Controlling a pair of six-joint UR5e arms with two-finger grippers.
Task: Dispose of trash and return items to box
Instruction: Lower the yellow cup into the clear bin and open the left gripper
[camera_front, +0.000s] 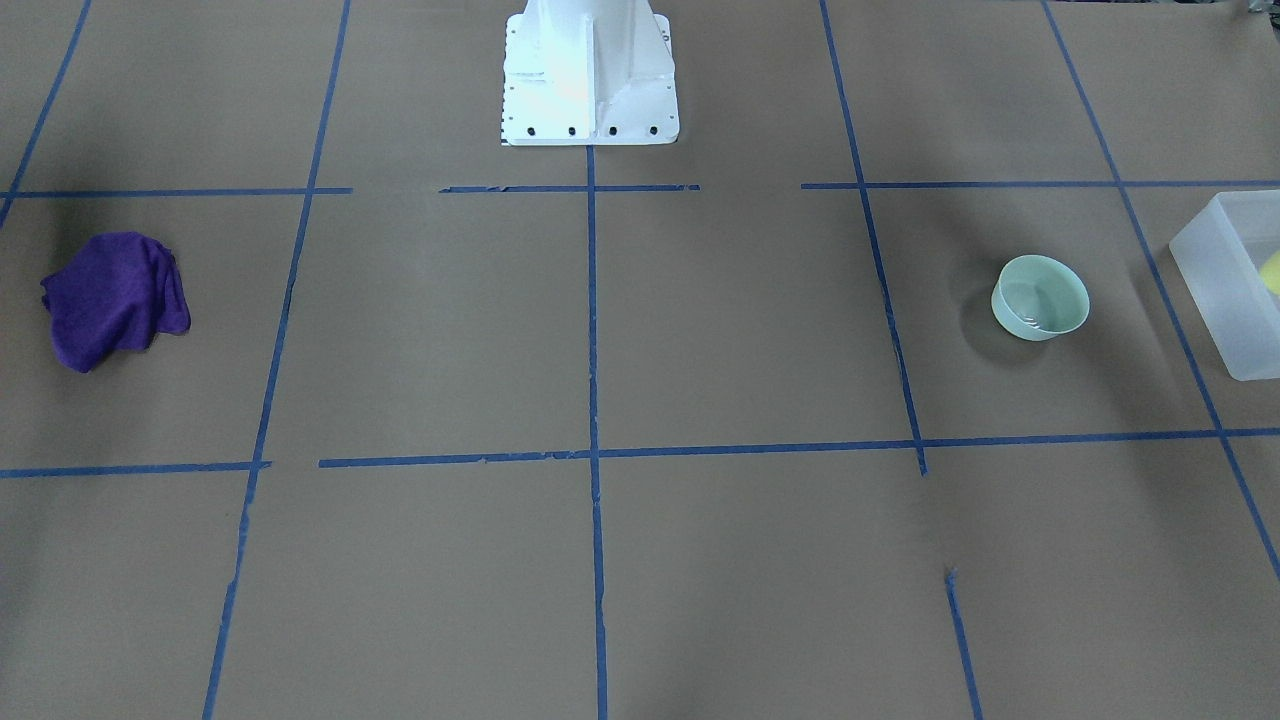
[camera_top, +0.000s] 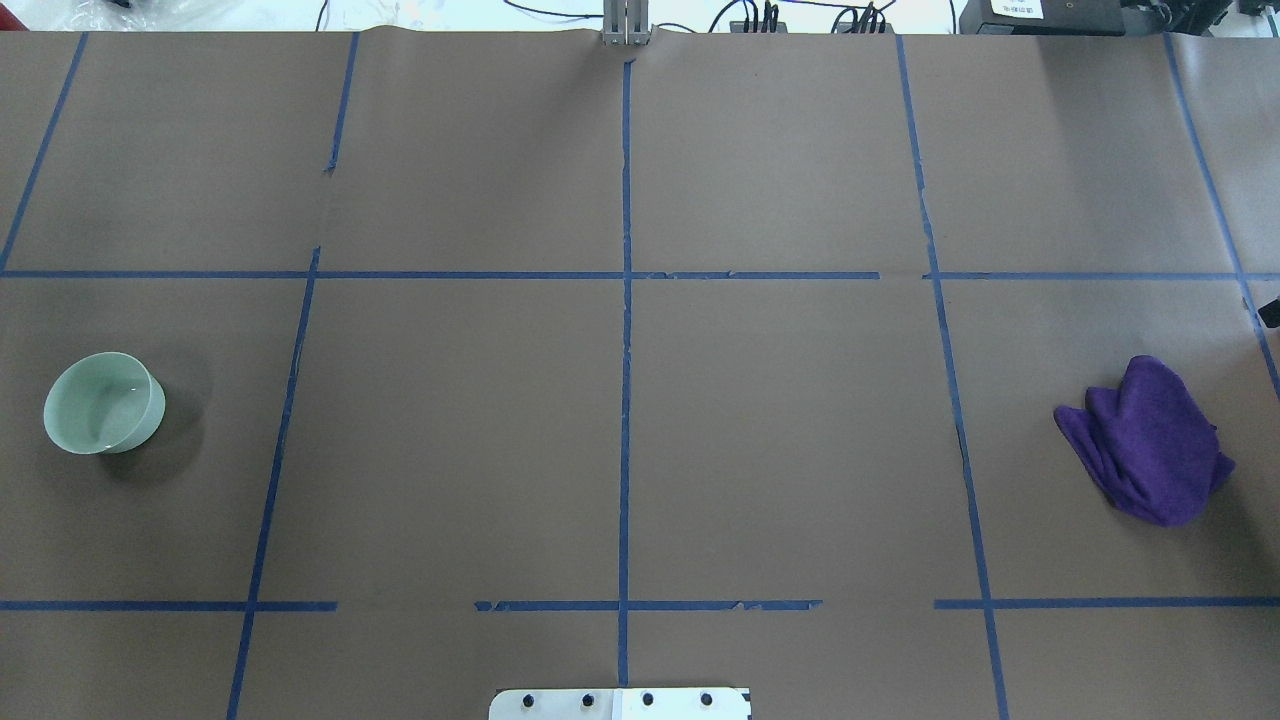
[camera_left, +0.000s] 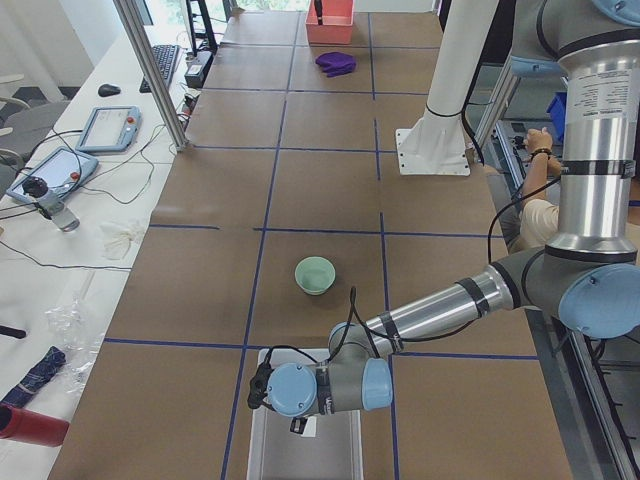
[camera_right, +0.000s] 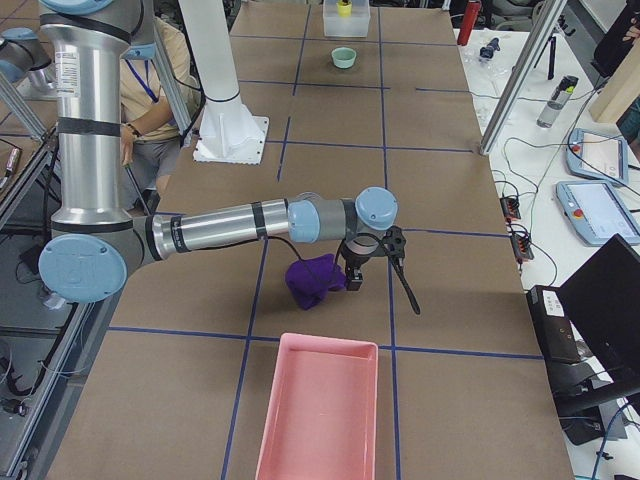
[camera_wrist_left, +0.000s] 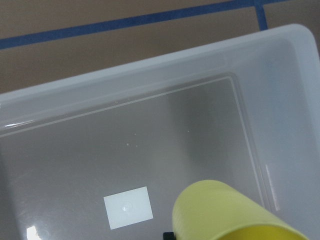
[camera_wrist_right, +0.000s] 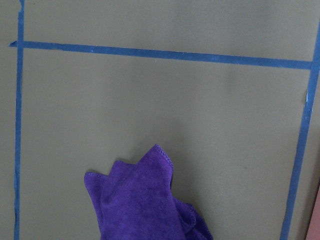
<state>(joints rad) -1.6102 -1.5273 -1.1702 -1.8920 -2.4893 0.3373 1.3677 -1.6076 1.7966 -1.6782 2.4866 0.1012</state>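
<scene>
Yellow cup (camera_wrist_left: 225, 215) at left gripper (camera_left: 302, 427), over box (camera_wrist_left: 150, 90)

Box (camera_wrist_left: 280, 90) frosted translucent plastic, smooth; cup (camera_wrist_left: 220, 210) matt yellow plastic; bowl (camera_top: 104, 402) glossy (ceramic or plastic, unclear); cloth (camera_top: 1150, 440) fuzzy purple fabric; table (camera_top: 780, 450) matt brown paper.

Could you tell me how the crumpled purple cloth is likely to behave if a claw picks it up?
The purple cloth lies bunched in soft folds, so it would probably hang limp from a pinch. Its fabric looks thin, so it is likely light. Pushed, it may bunch up rather than slide cleanly.
</scene>
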